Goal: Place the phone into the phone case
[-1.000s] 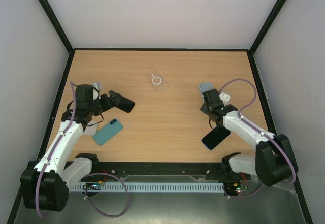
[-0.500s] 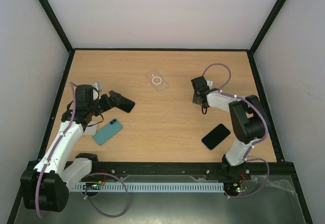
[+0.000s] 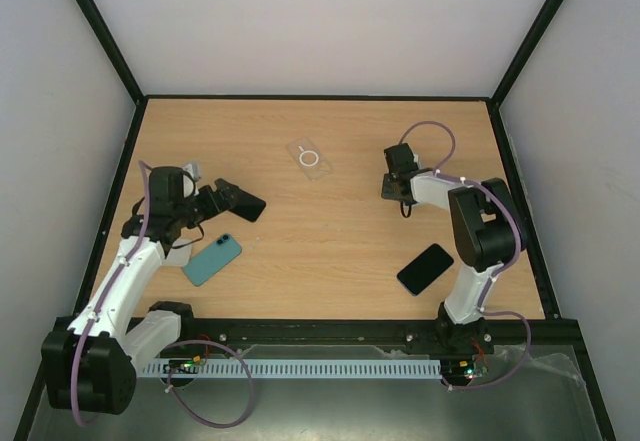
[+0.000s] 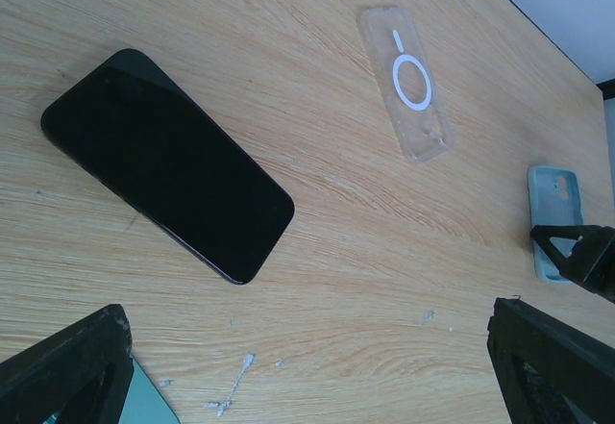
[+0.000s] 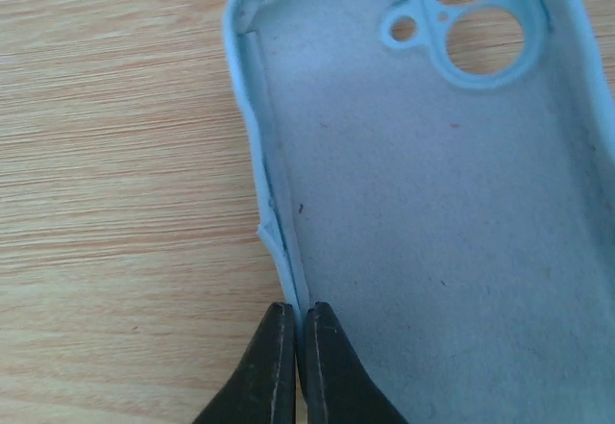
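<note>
The right gripper [image 5: 298,342] is pinching the side wall of the blue case [image 5: 432,203], its jaws pressed together on the rim. The case is lying open side up on the table [image 3: 330,241], far right. The left gripper [image 4: 307,333] is hovering with jaws wide apart, just left of a black phone [image 4: 163,160] lying flat. A teal phone [image 3: 212,259] is resting beside the left arm, seemingly back side up. A clear case [image 3: 309,158] is lying mid-table, and a second black phone [image 3: 425,268] is sitting near the right arm's base.
</note>
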Tool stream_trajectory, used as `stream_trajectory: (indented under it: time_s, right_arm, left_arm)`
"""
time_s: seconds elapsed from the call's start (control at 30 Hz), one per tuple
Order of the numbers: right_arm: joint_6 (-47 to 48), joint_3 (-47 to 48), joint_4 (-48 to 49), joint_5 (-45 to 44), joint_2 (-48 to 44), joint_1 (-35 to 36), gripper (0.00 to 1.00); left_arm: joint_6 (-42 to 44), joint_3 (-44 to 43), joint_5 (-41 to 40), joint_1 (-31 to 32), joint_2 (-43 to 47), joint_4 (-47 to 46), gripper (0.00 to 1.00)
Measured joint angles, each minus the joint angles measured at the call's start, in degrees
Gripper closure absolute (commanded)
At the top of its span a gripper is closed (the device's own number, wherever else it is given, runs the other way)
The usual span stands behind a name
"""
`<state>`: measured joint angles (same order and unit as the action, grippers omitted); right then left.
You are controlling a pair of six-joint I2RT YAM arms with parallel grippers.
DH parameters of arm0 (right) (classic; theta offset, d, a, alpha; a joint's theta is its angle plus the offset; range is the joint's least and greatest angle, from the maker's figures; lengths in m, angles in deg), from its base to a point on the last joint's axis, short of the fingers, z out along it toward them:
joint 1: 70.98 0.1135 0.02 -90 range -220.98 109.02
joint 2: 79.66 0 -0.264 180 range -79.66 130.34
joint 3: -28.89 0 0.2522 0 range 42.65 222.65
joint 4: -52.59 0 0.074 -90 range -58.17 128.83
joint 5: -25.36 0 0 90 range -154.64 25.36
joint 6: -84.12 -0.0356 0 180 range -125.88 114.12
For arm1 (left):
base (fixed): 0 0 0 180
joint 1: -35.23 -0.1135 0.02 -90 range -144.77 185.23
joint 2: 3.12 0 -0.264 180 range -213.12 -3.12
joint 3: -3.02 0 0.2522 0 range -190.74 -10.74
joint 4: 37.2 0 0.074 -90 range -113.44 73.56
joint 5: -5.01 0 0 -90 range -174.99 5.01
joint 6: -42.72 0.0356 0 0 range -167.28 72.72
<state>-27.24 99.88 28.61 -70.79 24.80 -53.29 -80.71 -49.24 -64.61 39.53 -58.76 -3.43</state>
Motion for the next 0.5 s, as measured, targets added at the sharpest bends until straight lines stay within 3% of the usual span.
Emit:
stream_trajectory:
  time_s: [0.3, 0.5]
  right_arm:
    - [-2.2, -3.8, -3.3, 8.1, -6.4, 3.1, 0.98]
    - [-7.8, -8.4, -4.8, 12.9, -13.5, 12.7, 0.98]
  left_arm:
    - [0.0, 0.0, 0.5, -0.2, 0.0, -0.1, 0.0]
    - [0.0, 0.0, 1.2, -0.2, 0.0, -0.4, 0.0]
